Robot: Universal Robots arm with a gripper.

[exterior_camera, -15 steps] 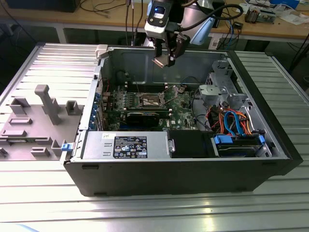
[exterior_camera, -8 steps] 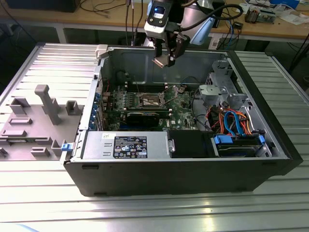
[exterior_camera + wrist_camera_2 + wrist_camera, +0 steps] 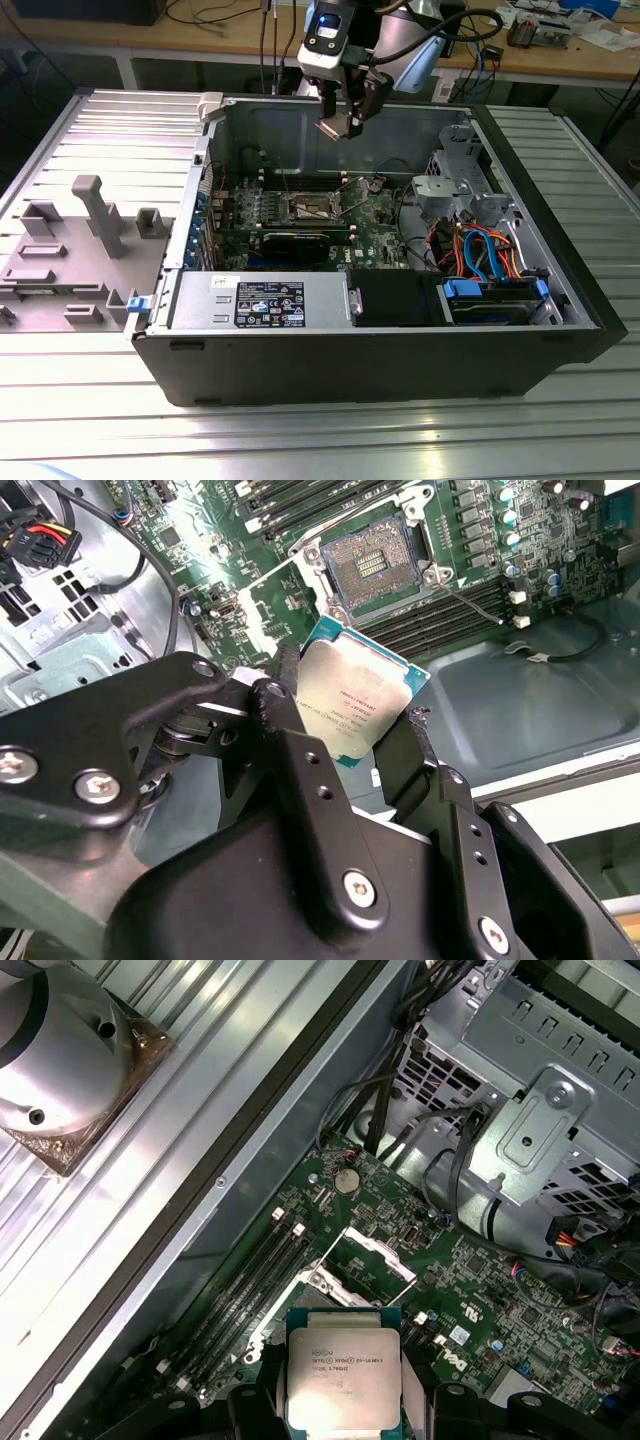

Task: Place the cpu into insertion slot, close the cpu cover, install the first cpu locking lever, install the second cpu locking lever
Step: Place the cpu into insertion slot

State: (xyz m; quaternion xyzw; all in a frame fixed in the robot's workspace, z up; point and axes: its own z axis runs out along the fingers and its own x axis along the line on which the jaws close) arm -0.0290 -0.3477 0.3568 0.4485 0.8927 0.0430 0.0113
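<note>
Silver-grey metal covers the top of the cpu [image 3: 355, 705], a small flat square chip with a green rim. I judge it light and stiff but fragile, with a smooth top that could slip and an underside that should not be touched, so the sound hold is on two opposite edges. The gripper [image 3: 350, 695] has it that way: its two black fingers [image 3: 408, 752] are clenched on opposite edges of the chip, leaving the metal top bare. The chip hangs in the air above the insertion slot [image 3: 372, 568], well apart from it and touching nothing but the fingers. The slot sits on the green motherboard [image 3: 200, 540] inside the open computer case [image 3: 350, 350]. Its dark centre is uncovered and there is no chip in it.
</note>
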